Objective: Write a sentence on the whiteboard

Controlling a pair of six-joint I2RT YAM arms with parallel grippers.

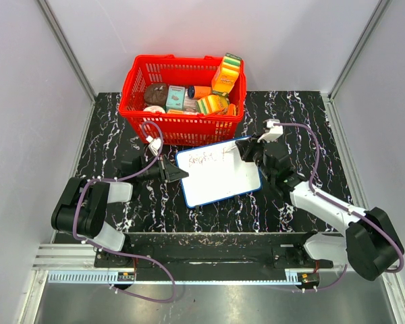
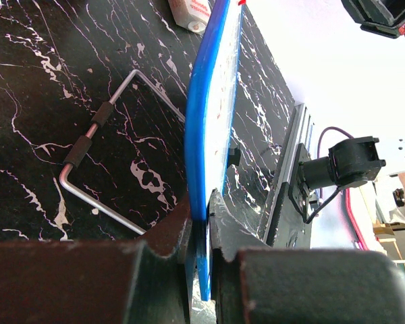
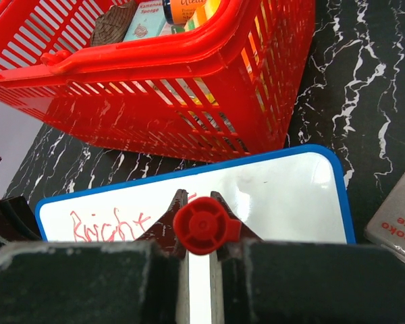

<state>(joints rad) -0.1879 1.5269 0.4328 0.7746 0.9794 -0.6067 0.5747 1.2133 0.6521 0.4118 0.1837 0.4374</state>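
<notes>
A: Top view: how far along?
B: The whiteboard (image 1: 219, 177) is sitting just before the red basket (image 1: 131, 82), bearing one scrawled line of the sentence (image 1: 208, 160); more is probably remaining.
A: Left wrist?
B: The left gripper (image 2: 201, 217) is clamping the whiteboard's blue edge.
A: Right wrist?
B: The right gripper (image 3: 199, 202) is pinching a red marker (image 3: 206, 227) above it.
</notes>
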